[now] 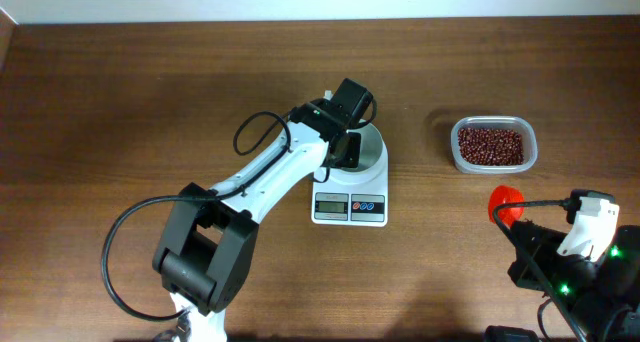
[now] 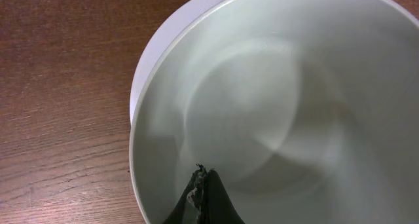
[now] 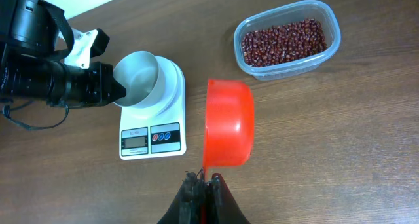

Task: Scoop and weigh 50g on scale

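Observation:
The white scale (image 1: pixel 349 208) stands mid-table with its round white bowl (image 1: pixel 368 152) on top. In the left wrist view the bowl (image 2: pixel 275 112) has nothing in it. My left gripper (image 2: pixel 201 175) is shut with nothing in it, its tips just inside the bowl's left rim. The dark red-brown beans (image 1: pixel 490 144) lie in a clear tub (image 3: pixel 330 21) to the right of the scale. My right gripper (image 3: pixel 206 179) is shut on the handle of a red scoop (image 3: pixel 229 122), which hangs tilted over the bare table in front of the tub. No beans show in the scoop.
The left arm (image 3: pixel 52 80) stretches from the front left across to the scale (image 3: pixel 154 137), with its black cable looping beside it. The right arm's base (image 1: pixel 590 262) sits at the front right corner. The table's back edge runs along the top.

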`<act>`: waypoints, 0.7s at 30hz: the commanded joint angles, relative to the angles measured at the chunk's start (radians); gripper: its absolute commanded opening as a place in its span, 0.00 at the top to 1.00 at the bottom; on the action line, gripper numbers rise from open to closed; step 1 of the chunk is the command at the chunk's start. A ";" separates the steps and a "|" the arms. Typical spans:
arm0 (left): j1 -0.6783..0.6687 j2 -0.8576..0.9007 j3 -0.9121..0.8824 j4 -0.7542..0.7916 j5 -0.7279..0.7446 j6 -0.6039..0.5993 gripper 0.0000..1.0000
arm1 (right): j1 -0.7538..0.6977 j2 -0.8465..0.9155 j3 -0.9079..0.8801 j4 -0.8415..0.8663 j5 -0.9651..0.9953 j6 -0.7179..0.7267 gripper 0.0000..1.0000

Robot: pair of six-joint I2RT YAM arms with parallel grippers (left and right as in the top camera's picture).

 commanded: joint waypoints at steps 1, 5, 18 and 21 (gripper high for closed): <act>-0.002 0.014 0.012 -0.005 -0.016 0.016 1.00 | 0.005 -0.005 0.008 0.000 0.009 0.001 0.96; -0.002 0.014 0.012 -0.005 -0.061 0.016 1.00 | 0.005 -0.005 0.008 0.000 0.009 0.001 0.96; -0.002 -0.019 0.076 0.050 0.074 0.016 1.00 | 0.005 -0.005 0.008 -0.007 0.009 0.000 0.96; -0.002 -0.160 0.133 -0.034 0.072 0.016 1.00 | 0.005 -0.005 0.008 -0.006 0.009 0.000 0.96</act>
